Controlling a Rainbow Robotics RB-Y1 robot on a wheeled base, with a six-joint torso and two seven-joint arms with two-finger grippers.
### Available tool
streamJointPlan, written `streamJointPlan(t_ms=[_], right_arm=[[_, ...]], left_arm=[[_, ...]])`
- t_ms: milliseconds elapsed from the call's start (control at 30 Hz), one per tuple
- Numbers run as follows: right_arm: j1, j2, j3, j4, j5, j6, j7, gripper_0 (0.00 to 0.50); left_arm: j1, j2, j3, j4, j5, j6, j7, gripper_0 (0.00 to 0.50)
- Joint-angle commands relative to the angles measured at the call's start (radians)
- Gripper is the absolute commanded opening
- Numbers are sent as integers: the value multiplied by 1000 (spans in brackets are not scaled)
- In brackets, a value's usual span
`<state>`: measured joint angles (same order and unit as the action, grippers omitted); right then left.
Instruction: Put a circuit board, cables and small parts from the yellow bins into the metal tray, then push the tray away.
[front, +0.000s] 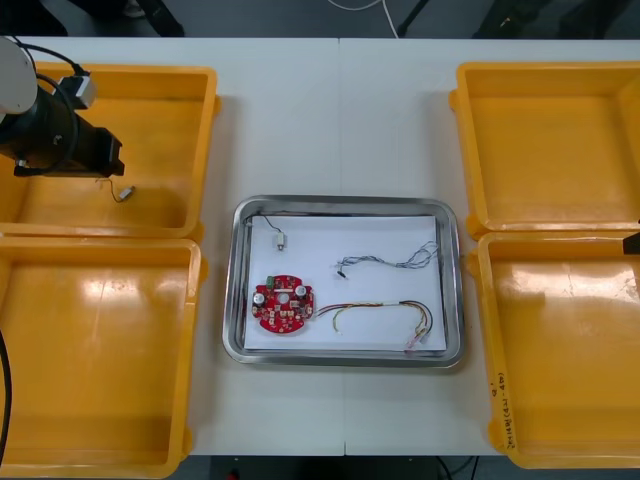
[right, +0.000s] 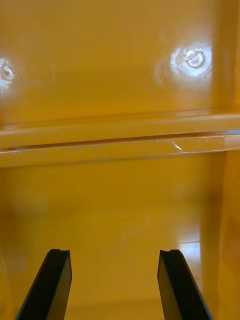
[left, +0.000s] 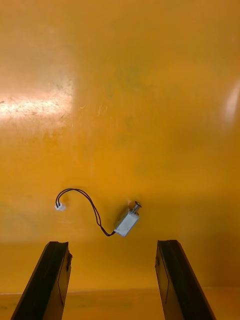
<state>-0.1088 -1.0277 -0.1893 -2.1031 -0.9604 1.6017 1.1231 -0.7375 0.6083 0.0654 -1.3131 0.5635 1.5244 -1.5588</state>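
The metal tray, white inside, sits at the table's middle. It holds a round red circuit board, a small metal part on a thin black lead, a twisted blue and white cable and a red and yellow cable. My left gripper hangs open over the far left yellow bin. Just ahead of its fingers lies another small metal part with a black lead. My right gripper is open over a right-hand bin floor, nothing between its fingers.
Two yellow bins stand at each side of the table. The near left bin, far right bin and near right bin look bare. White table strips run between bins and tray.
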Motion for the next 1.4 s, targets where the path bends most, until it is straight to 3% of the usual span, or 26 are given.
streamJointPlan(t_ms=[33,233,600,800,1400], right_arm=[[32,-65,-38,23,-35,-23,43,500],[32,-69,-78,75,-115,4,52,500],[32,-72,-128,77,-116,115,76,500],[32,-72,-128,77,-121,123,75,500],[34,-58,-128,37,-138,123,86,500]], left_arm=[[38,-13,-45,-37,16,-50,106,500],[61,-13,-78,-35,22,-98,125,500],[69,-21,-107,-20,24,-139,141,500],[67,-30,-108,45,29,-217,125,500],[69,-30,-144,61,13,-219,123,500]])
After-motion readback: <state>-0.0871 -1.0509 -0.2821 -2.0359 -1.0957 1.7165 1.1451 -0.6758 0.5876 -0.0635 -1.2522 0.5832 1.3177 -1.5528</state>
